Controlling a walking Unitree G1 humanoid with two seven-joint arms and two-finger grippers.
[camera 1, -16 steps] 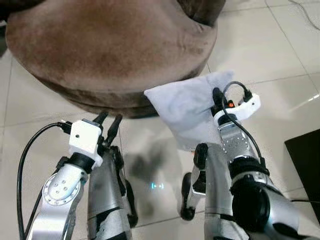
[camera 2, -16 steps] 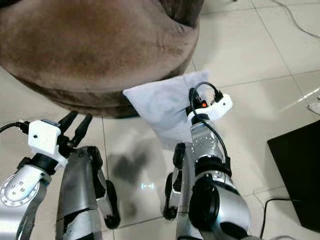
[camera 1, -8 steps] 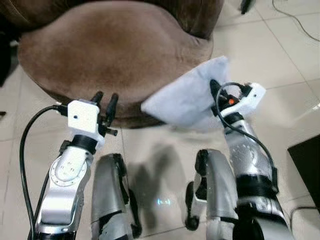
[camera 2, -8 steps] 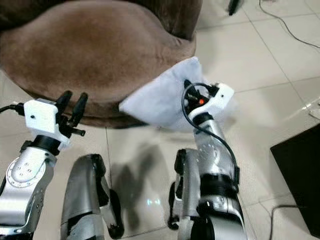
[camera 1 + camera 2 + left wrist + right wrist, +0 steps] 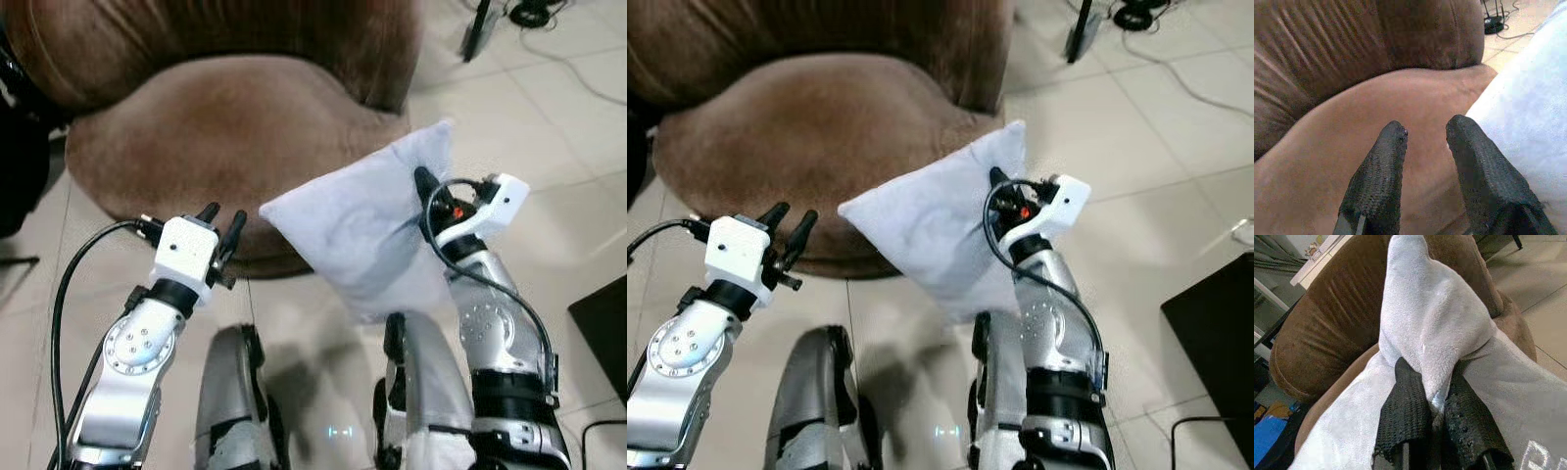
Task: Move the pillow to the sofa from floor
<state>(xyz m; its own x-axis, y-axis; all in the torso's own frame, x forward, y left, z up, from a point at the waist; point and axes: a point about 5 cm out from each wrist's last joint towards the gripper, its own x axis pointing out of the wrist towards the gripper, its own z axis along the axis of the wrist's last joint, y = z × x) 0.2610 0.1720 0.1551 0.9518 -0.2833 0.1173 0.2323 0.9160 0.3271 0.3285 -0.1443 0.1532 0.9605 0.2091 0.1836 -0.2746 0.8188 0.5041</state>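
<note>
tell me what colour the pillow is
Pale grey-white, with white lettering; the pillow shows best in the right wrist view, pinched in the right gripper.

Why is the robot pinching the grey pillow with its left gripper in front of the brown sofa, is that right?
Not quite: the right gripper pinches the grey pillow, as the right wrist view shows. The left gripper hangs open, holding nothing, before the brown sofa.

Silver metal arms with round screwed joint plates. White box camera on each wrist, black cable looped to each. Left claw (image 5: 221,217) and right claw (image 5: 1432,418): two long black textured fingers (image 5: 1378,181). Orange mark at right wrist.
</note>
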